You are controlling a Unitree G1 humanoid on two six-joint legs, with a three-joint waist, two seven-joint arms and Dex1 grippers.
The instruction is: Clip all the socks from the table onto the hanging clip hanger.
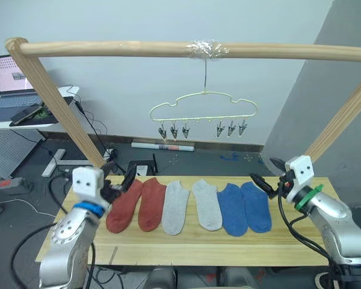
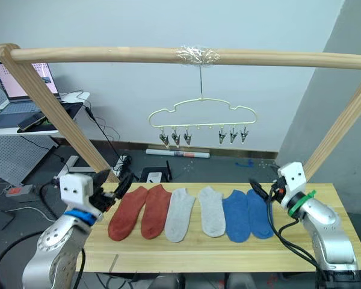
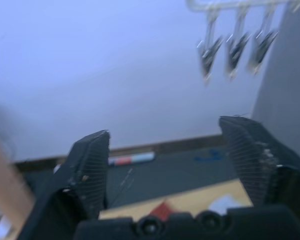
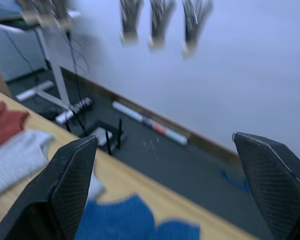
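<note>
You have all of the task ahead of you. All six socks lie in a row on the surface [image 1: 186, 250], directly below the clip hanger [image 1: 203, 111]: two rust-red socks [image 1: 138, 205] on your left of the hanger, two light grey socks [image 1: 191, 206] under its middle, two blue socks [image 1: 244, 208] on your right of it. The hanger hangs by its hook from the wooden pole [image 1: 168, 49], and its six grey clips [image 1: 202, 129] are all empty, three to each side.

Your left gripper [image 1: 121, 184] hovers just beside the outer red sock, well below the hanger, fingers [image 3: 90, 170] spread wide and holding nothing. Your right gripper [image 1: 265, 184] sits just beside the outer blue sock, fingers [image 4: 70, 185] likewise wide apart and empty.

No brand, label or legible writing shows on the socks, hanger or surface; the laptop screen [image 1: 11, 73], far to your left of the hanger, is too small to read.
</note>
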